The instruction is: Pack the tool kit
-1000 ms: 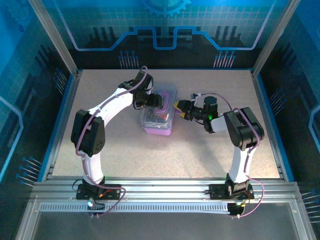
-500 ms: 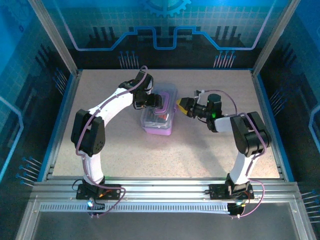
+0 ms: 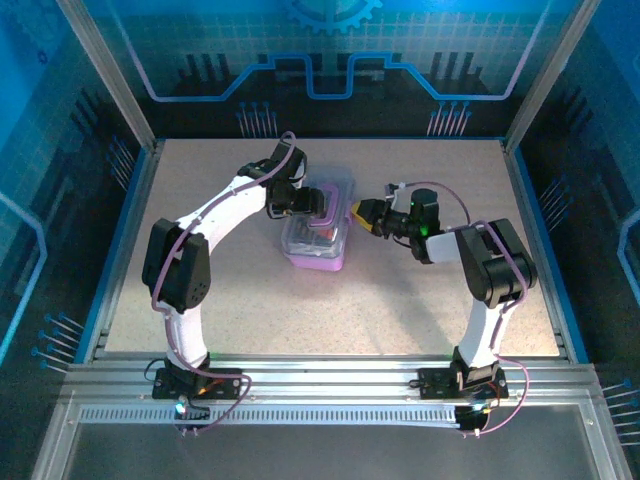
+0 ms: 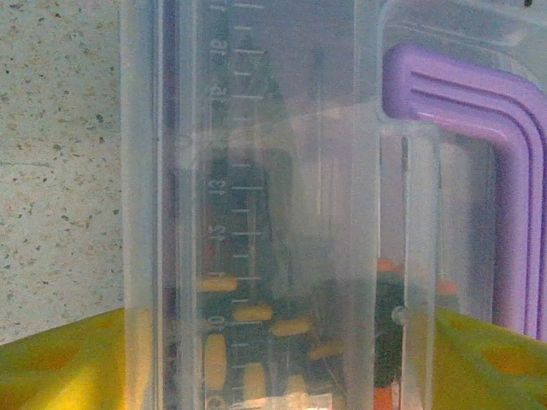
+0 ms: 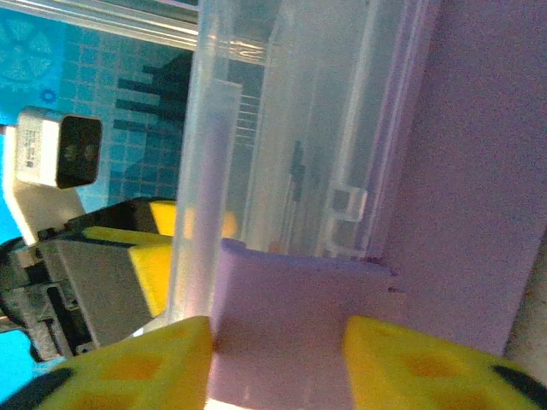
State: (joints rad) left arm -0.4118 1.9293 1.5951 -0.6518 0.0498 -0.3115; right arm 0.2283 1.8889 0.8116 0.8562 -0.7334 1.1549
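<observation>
The tool kit [image 3: 318, 242], a purple case with a clear lid, lies mid-table. Through the lid [image 4: 256, 128] I see yellow-black screwdriver handles [image 4: 248, 342] and an orange one [image 4: 386, 395]; the purple handle [image 4: 504, 171] runs along the right. My left gripper [image 3: 316, 204] reaches over the case from the left, and its yellow fingertips [image 4: 60, 363] press both sides of the clear lid section, so the left gripper [image 4: 282, 367] is shut on it. My right gripper [image 3: 357, 214] meets the case's right side. Its fingers [image 5: 128, 367] are part open in front of a purple tab [image 5: 282, 325], not yet gripping it.
Speckled tabletop [image 3: 420, 290] surrounds the case, bordered by the blue frame edge [image 3: 120, 230] and aluminium posts. The left gripper's yellow finger [image 5: 128, 243] and camera housing [image 5: 60, 149] sit just beyond the case in the right wrist view.
The right arm's elbow swung right, then partly back, while its gripper stayed at the case's right side. The left arm and the case have not moved.
</observation>
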